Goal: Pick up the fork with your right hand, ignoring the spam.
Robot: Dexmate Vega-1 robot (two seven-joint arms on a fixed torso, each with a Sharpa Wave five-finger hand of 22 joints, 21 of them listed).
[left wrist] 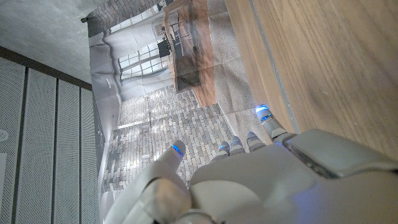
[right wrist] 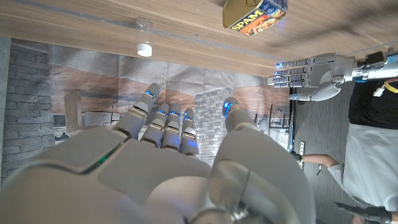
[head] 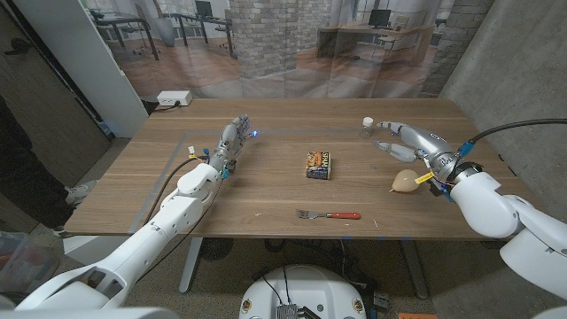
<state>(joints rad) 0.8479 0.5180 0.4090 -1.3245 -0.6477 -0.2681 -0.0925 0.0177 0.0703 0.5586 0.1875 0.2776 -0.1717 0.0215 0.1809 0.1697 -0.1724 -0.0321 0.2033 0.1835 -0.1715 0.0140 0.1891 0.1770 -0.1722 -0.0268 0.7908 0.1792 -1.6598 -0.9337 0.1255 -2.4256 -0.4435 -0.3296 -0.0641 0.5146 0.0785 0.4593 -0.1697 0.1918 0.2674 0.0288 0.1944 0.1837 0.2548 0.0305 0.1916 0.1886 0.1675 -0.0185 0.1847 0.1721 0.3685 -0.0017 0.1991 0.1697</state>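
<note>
1. My right hand (head: pixel 400 140) hangs over the far right of the table (head: pixel 266 190), fingers spread, holding nothing.
2. The fork (head: pixel 329 214) lies near the front edge with bare wood on every side of it.
3. The spam (head: pixel 320 164) sits beyond the fork, well apart from it, and does not block the line from my right hand to the fork.
4. A pale rounded object (head: pixel 405 181) lies just beside my right wrist, nearest that line.
5. A small clear bottle (head: pixel 367 127) stands just beside my right fingertips.
6. My left hand (head: pixel 230 144) is well apart from the fork, on the table's left.
</note>
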